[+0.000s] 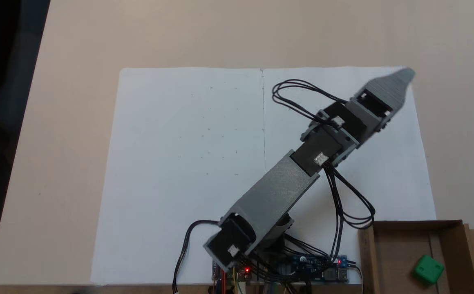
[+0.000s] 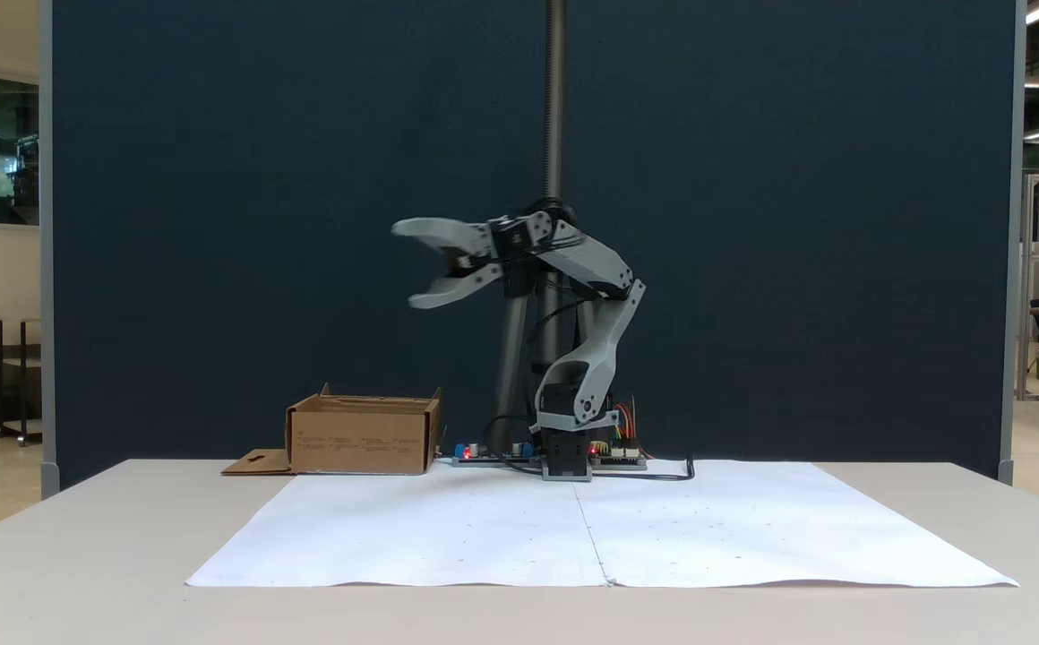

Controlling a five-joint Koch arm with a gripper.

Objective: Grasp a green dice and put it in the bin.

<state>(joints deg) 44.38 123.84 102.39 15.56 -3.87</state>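
Viewed from above, nearest the lower edge of the frame, the bin (image 1: 400, 261), a brown open-topped cardboard box with a side flap carrying a hang-hole cutout, stands at the right-hand corner just beside the electronics board (image 1: 318, 265) at the arm's base; the green dice (image 1: 428, 269) already lies on the floor of the bin, toward its right side, so the placing appears complete and the step in hand is judged to be withdrawal of the arm; the dice is a small bright green cube with rounded edges, one corner turned toward the camera, its pips too faint to count, and far smaller than the box that holds it. Farther in, the arm (image 1: 278, 192) slants from its base up and to the right across the white paper sheet (image 1: 188, 163); the gripper (image 2: 412, 264), seen from the front camera, is raised high above the table with its jaws partly open and nothing between them, well apart from the bin (image 2: 363, 436). To finish well, the arm is best kept high while it swings, so that neither jaw nor the looping black cables (image 1: 351, 204) catch the cardboard rim; a low return near the box could nudge it or tip the light cube out; the sheet itself lies flat on the table (image 1: 77, 41) beyond.
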